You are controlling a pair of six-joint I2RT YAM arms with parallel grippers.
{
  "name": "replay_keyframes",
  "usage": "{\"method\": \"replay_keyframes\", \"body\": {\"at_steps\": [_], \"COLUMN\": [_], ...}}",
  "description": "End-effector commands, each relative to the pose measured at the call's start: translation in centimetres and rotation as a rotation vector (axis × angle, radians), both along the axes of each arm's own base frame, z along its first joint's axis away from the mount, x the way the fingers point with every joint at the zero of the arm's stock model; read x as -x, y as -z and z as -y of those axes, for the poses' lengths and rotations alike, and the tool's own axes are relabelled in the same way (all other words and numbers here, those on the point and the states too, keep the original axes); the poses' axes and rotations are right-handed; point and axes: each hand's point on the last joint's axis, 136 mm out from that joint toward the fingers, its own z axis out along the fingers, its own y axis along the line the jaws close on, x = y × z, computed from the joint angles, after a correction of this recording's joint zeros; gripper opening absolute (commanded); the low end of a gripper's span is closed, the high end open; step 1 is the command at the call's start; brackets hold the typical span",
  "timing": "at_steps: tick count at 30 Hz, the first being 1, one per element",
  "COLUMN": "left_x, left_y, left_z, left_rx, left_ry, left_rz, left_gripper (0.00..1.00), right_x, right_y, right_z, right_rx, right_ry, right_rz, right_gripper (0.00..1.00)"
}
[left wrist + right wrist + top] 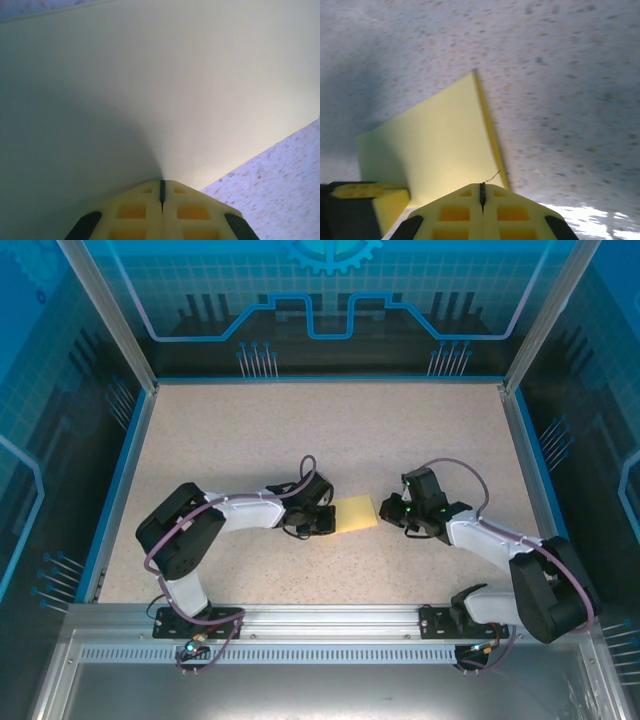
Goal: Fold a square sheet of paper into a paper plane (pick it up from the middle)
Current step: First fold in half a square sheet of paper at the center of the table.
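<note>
My left gripper (161, 182) and right gripper (481, 185): fingers pressed together, flanking the square sheet of paper (355, 512). Pinching it? Cannot tell. I should press evenly, keeping edges aligned.

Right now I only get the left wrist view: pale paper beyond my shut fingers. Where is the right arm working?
Observer: In the top view the right fingers sit at the right edge of the square sheet of paper, opposite the left fingers.
Operator: Are they open?
Observer: No. The right wrist view shows them shut, tips by the sheet's near corner.
Operator: Where on the table is the sheet?
Observer: Around the middle of the table, between the two arms.
</note>
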Motion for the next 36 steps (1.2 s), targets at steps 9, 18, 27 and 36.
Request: {"method": "replay_keyframes", "body": {"at_steps": [9, 18, 27, 36], "left_x": [1.6, 1.4, 1.1, -0.1], "left_y": [0.9, 0.9, 0.1, -3.3], "left_z": [-3.7, -3.6, -3.4, -1.7], "left_rx": [-0.113, -0.092, -0.074, 0.127], "left_ry": [0.136, 0.095, 0.071, -0.105], "left_rz": [0.009, 0.007, 0.023, 0.071], "left_gripper": [0.0, 0.0, 0.0, 0.0], "right_x": [-0.1, -0.2, 0.4, 1.3], "right_y": [-0.5, 2.4, 5.9, 7.1], "right_z": [-7.3, -10.2, -9.0, -7.7], "right_rx": [-0.143, -0.195, -0.113, -0.078], "right_ry": [-0.17, -0.245, -0.217, -0.187], "right_rz": [0.012, -0.064, -0.142, -0.175], "right_gripper": [0.0, 0.0, 0.0, 0.0]}}
